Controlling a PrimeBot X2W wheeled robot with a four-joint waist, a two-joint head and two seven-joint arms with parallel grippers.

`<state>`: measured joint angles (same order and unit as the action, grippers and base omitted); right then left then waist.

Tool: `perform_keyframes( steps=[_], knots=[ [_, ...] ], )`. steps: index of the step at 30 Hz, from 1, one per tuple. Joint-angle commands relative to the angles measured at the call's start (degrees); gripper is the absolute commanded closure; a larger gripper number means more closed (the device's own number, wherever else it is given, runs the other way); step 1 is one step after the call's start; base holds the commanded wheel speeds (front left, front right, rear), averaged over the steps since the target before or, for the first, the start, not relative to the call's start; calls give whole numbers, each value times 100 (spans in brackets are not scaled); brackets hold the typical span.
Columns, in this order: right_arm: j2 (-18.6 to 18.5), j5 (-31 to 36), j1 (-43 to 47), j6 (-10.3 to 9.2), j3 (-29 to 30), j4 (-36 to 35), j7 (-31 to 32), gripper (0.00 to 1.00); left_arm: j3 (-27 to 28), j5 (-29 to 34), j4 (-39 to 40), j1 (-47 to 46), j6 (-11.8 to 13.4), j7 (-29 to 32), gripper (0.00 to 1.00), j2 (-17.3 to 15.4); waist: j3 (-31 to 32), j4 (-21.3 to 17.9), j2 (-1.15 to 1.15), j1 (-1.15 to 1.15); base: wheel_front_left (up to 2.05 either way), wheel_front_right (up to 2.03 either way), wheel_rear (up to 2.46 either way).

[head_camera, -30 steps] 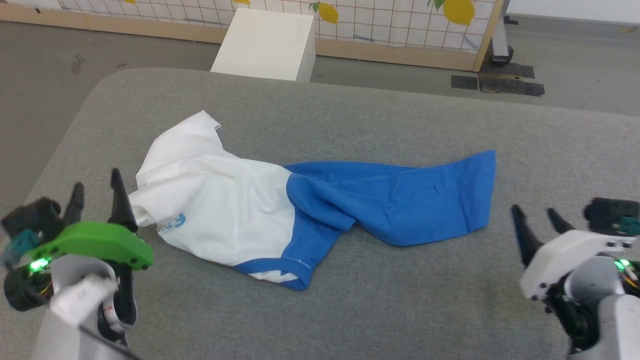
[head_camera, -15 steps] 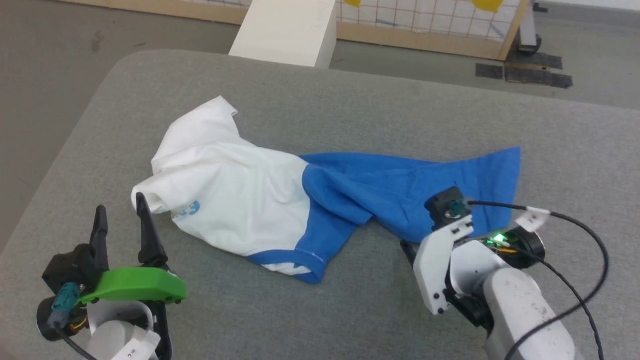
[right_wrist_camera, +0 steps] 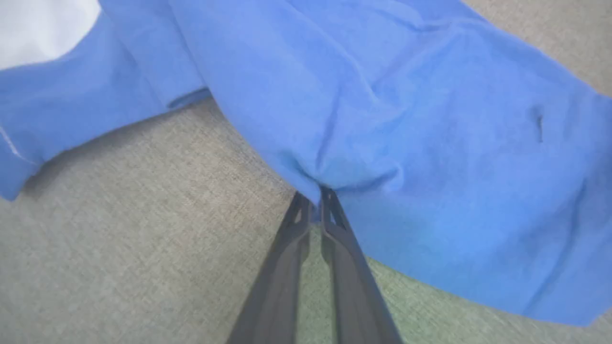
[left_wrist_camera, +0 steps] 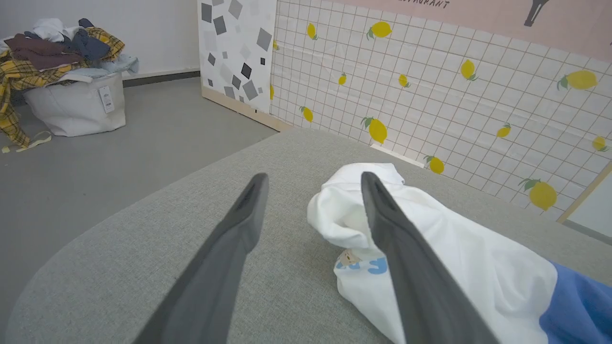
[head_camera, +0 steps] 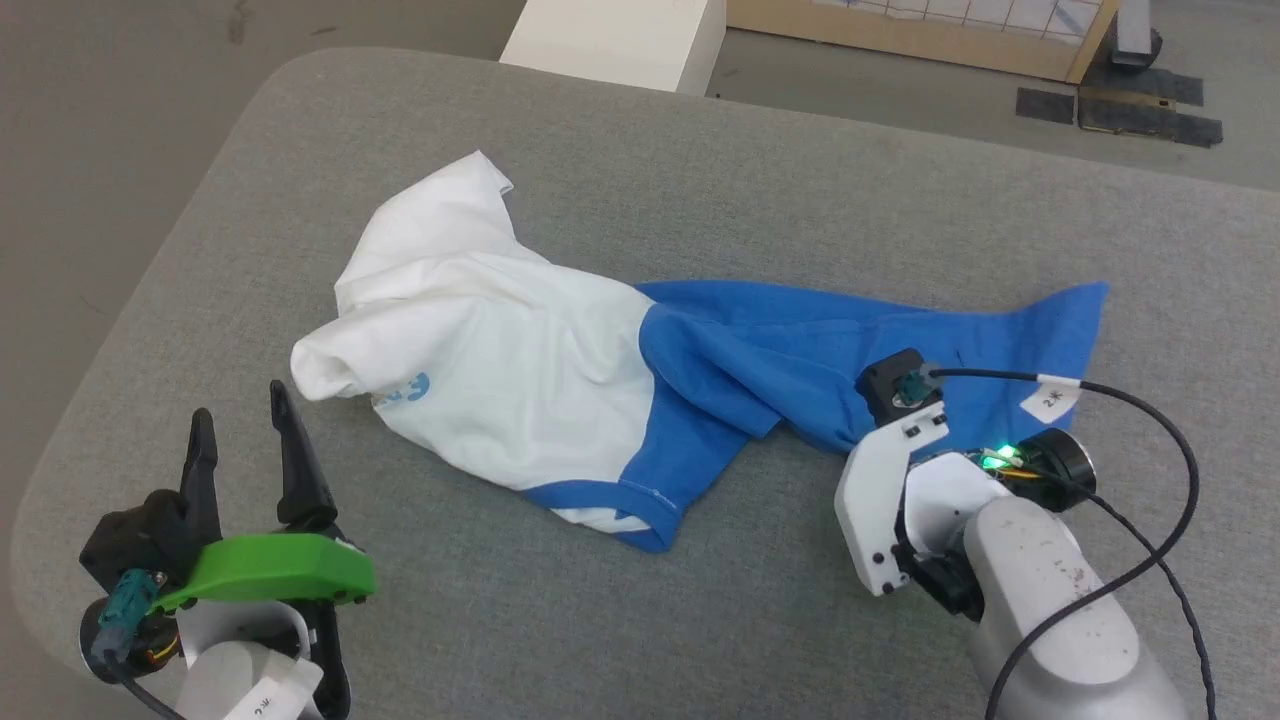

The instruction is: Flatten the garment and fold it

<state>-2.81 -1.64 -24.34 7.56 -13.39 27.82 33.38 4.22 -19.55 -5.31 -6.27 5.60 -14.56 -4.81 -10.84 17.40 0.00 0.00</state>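
The shirt (head_camera: pixel 520 380) lies across the middle of the grey surface (head_camera: pixel 700 160); it is all bunched up, not flat; the white part is rolled into a lump on the left side; the blue part is twisted and stretches off to the right. Nothing is folded yet, so I think the job is only at its start.

The right claw (right_wrist_camera: pixel 314 198) is pressed together on the near edge of the blue part; it pinches a small bit of cloth there, and the cloth puckers at its tips. The left claw (head_camera: pixel 240 402) is spread wide; it hangs just beside the white lump and does not touch it.

What is left, I think: grab the white end too; pull the shirt out flat; then fold it.
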Motion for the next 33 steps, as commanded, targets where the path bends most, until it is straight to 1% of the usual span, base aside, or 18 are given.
perform_keyframes(
  steps=[1,5,9,11,14,16,20,24,26,28,29,30,33],
  knots=[
    [-7,-75,31,-8,43,56,-80,100,19,28,-24,-19,-35,-43,0,42,33,-41,0,0,0,0,0],
    [-36,-329,-30,-8,305,-306,-442,100,54,52,-69,-18,-74,-43,0,71,118,-139,0,0,0,0,0],
    [-185,-593,0,-8,844,-919,-596,100,87,67,-90,11,-110,-43,0,85,195,-257,0,0,0,0,0],
    [-339,-611,72,-8,1246,-1255,-575,100,103,79,-101,28,-122,-43,0,89,235,-321,0,0,0,0,0],
    [-542,-556,263,-8,2138,-1632,-413,100,121,94,-122,38,-153,-43,0,93,286,-409,0,0,0,0,0],
    [-691,-413,413,-8,2741,-1792,-265,100,107,99,-126,29,-167,-43,0,100,298,-444,0,0,0,0,0],
    [-859,-138,773,-8,3813,-1979,47,100,70,82,-175,3,-193,-43,0,111,295,-499,0,0,0,0,0],
    [-874,192,1127,-8,4789,-1958,303,100,41,75,-258,-54,-231,-43,0,109,290,-534,0,0,0,0,0],
    [-748,349,1322,-8,5107,-1878,461,100,31,67,-313,-67,-250,-43,0,101,309,-555,0,0,0,0,0],
    [-565,337,1383,-8,5193,-1882,487,100,31,58,-365,-58,-261,-43,0,83,334,-598,0,0,0,0,0],
    [-481,265,1382,-8,5171,-1941,373,44,23,52,-388,-51,-264,-38,0,80,343,-621,0,0,0,0,0],
    [-438,203,1388,-8,5100,-2016,209,0,10,55,-398,-47,-259,-28,0,79,354,-642,0,0,0,0,0],
    [-302,-135,1343,-8,5013,-2229,-266,0,-23,46,-421,-51,-265,19,0,68,402,-680,0,0,0,0,0]
  ],
)
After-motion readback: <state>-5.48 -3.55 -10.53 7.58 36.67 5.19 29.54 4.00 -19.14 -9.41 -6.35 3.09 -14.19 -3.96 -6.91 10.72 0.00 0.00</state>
